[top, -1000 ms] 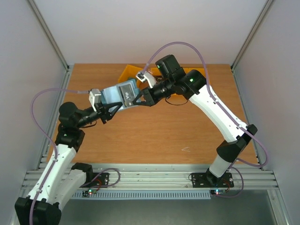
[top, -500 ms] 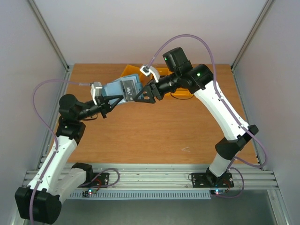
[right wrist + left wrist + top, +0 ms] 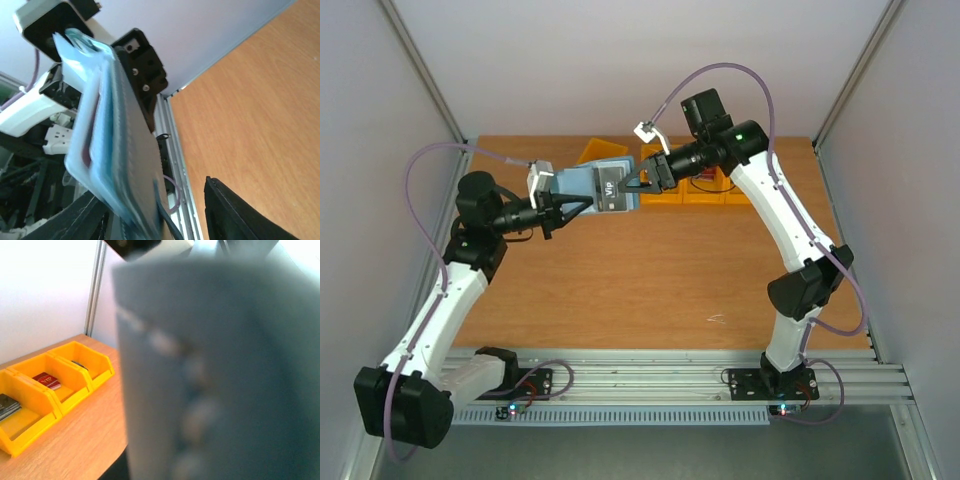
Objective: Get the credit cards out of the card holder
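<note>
Card holder (image 3: 582, 182): slate-blue, held in the air over the far part of the bench (image 3: 650, 270), between the two arms and clear of the surface. Left tool (image 3: 576, 203): closed tight, clamped on the left end of the holder. Right tool (image 3: 634, 184): fingers apart, set at the right end of the holder. In the right wrist view the holder is edge-on, in pale blue and grey layers. Its lower end lies between the two black fingers (image 3: 235, 215), nearer the one on the left of that view; contact cannot be told. Dark card (image 3: 612, 190): white lettering, lying on the upward face of the holder at the end nearest the right tool. Whether it sits in a pocket or is partly drawn out cannot be told. In the left wrist view the holder is a blurred grey-blue surface filling most of the frame. Yellow bins (image 3: 692, 194): a row at the far side of the bench, partly behind the right arm. The left wrist view shows three compartments side by side. Red card (image 3: 46, 381): flat in the middle compartment. Grey card (image 3: 6, 406): in the compartment at the picture's left edge, cut off by the frame.
</note>
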You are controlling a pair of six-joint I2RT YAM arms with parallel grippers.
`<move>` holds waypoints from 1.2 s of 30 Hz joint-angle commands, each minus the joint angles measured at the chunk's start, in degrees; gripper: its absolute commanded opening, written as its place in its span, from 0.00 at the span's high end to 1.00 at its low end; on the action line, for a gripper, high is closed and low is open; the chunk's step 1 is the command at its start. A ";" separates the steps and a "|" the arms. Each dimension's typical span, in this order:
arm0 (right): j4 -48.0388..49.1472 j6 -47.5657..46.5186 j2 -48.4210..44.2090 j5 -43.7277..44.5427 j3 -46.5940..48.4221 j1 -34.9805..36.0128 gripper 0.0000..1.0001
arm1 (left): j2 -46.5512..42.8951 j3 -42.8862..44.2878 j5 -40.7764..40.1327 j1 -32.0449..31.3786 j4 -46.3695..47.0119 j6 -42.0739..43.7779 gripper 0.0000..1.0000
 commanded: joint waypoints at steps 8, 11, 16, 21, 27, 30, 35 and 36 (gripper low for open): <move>8.86 4.37 -6.28 -7.98 -8.76 1.42 0.98 | -5.27 -4.43 -2.14 -2.76 5.97 -1.01 1.00; 14.79 7.67 -9.23 -8.17 -13.61 1.74 0.99 | -7.43 -6.33 -5.41 -3.00 6.81 -2.98 1.00; 19.23 10.11 -11.33 -6.11 -17.60 1.74 0.99 | -10.13 -9.71 -9.32 -3.02 8.28 -4.84 0.59; 16.77 9.63 -11.19 5.97 -18.90 1.29 0.99 | -14.44 -14.48 -30.77 -1.43 5.47 -10.38 0.29; 2.58 14.61 -2.86 41.30 -6.30 2.00 0.99 | -17.82 -14.70 -41.77 7.01 -4.17 -12.11 0.31; -0.72 14.29 -0.13 50.68 -2.86 4.69 0.99 | -18.69 -14.72 -39.15 8.58 -6.83 -7.64 0.42; -0.61 13.18 1.46 56.42 -0.69 10.82 0.99 | -17.81 -13.96 -17.89 7.97 -0.38 -7.23 0.50; -0.77 12.79 2.25 56.46 0.37 12.03 0.99 | -17.34 -13.52 -14.90 6.80 0.87 -8.76 0.51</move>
